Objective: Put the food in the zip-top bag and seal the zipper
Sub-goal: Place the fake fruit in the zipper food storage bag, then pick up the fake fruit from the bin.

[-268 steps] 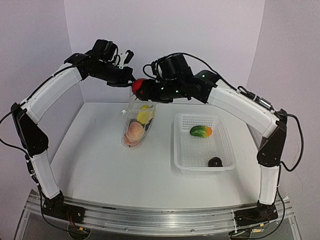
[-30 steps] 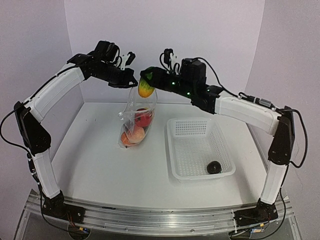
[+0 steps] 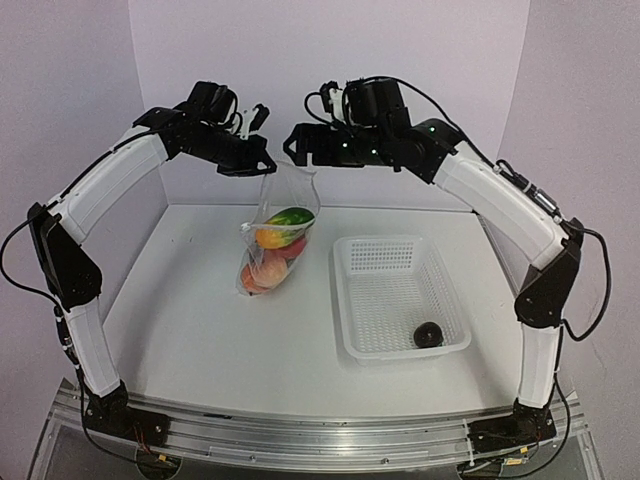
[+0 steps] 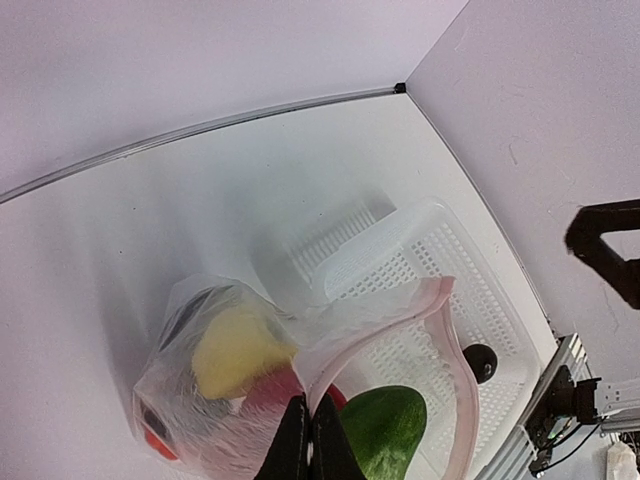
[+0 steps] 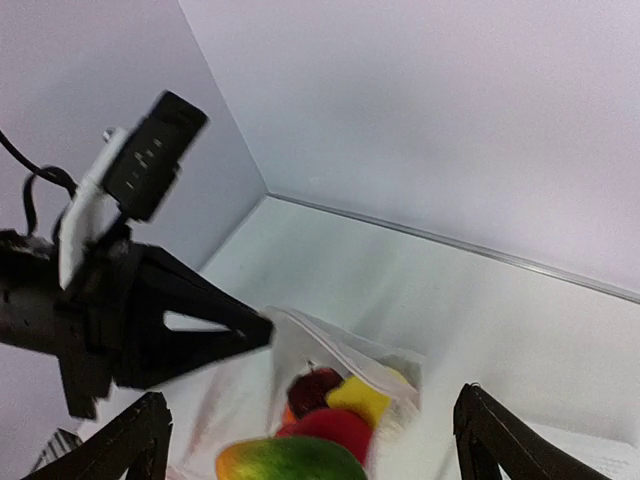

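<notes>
The clear zip-top bag (image 3: 272, 240) hangs by its mouth from my left gripper (image 3: 264, 163), which is shut on the mouth edge. In the left wrist view the gripper (image 4: 308, 440) pinches the pinkish zipper strip (image 4: 452, 345), and the mouth gapes open. The bag holds several fruits, with the green mango (image 3: 287, 217) on top. The mango also shows in the right wrist view (image 5: 290, 462). A yellow pepper (image 4: 235, 350) and red fruit lie under it. My right gripper (image 3: 300, 148) is open and empty, just above and right of the mouth. One dark mangosteen (image 3: 430, 334) sits in the basket.
The white mesh basket (image 3: 345, 300) stands on the white table right of the bag and holds only the mangosteen. Lilac walls close in the back and both sides. In the left wrist view the basket (image 4: 430, 225) lies beyond the bag.
A second ago my right gripper held the mango over the bag's mouth. Now the mango lies inside the bag, and the right gripper is open and has lifted away. The left gripper has held still.
</notes>
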